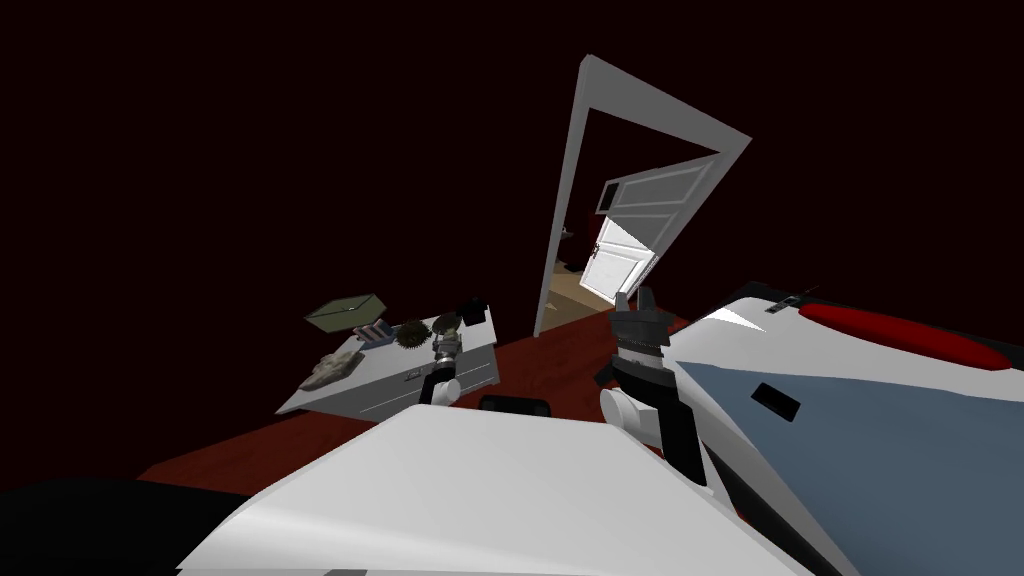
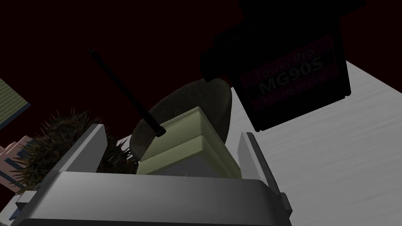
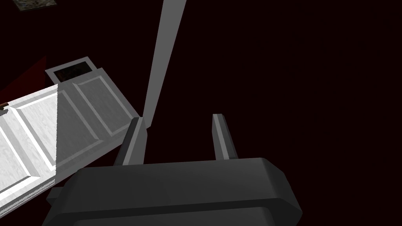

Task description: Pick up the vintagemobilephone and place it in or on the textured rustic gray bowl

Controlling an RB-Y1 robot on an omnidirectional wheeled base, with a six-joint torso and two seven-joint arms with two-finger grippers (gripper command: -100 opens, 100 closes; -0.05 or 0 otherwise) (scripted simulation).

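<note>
Our left gripper (image 2: 171,131) reaches over the white cabinet (image 2: 337,157) that the bowl (image 2: 200,98) stands on, and its jaws stand wide. Between them sits the vintage mobile phone (image 2: 184,147), a pale olive block in two stepped layers. Its thin black antenna (image 2: 121,88) slants up from its far corner, past the bowl's rim. The phone is on the gripper's side of the dark grey, round bowl and overlaps it in the left wrist view. The gripper's body hides the phone's lower part, so we cannot tell whether it rests in the bowl or is only in front of it. One finger (image 2: 88,147) is clear of the phone, with a gap showing. The other comes right to the phone's edge, and we cannot tell whether it touches. Just beside the bowl stands a black micro servo (image 2: 292,76) lettered Tower Pro MG90S, and on the bowl's other side sits a dark spiky ball (image 2: 55,149). Farther from the bowl are a small pink model building with a green roof (image 1: 347,311), and a pale lumpy object (image 1: 333,368). Our right gripper (image 3: 178,117) is held up well apart from the bowl, its jaws parted by a narrower gap with nothing between them.
</note>
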